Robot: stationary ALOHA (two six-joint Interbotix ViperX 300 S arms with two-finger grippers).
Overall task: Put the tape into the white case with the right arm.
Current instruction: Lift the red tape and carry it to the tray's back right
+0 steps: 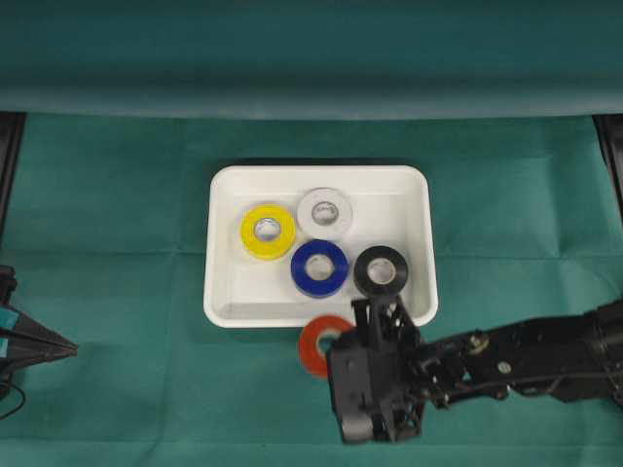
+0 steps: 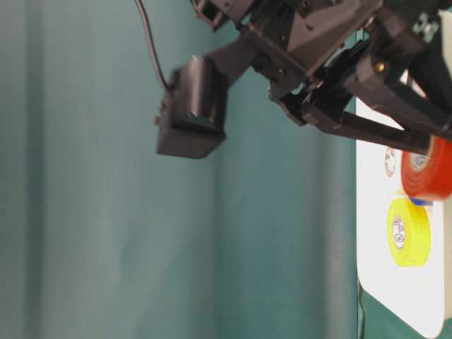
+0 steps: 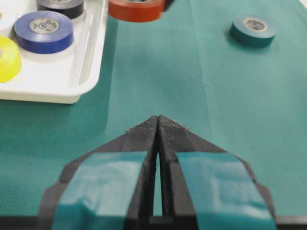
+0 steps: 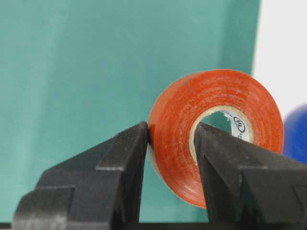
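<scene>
Right wrist view: glossy red tape roll [image 4: 216,129], pinched through core by right gripper [image 4: 170,139].

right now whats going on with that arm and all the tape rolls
The right gripper is shut on a red tape roll, one finger through its hole, carrying it near the front edge of the white case. Yellow, white, blue and black rolls already lie inside. A teal roll lies on the cloth. The left gripper sits shut, off to the side.
</scene>
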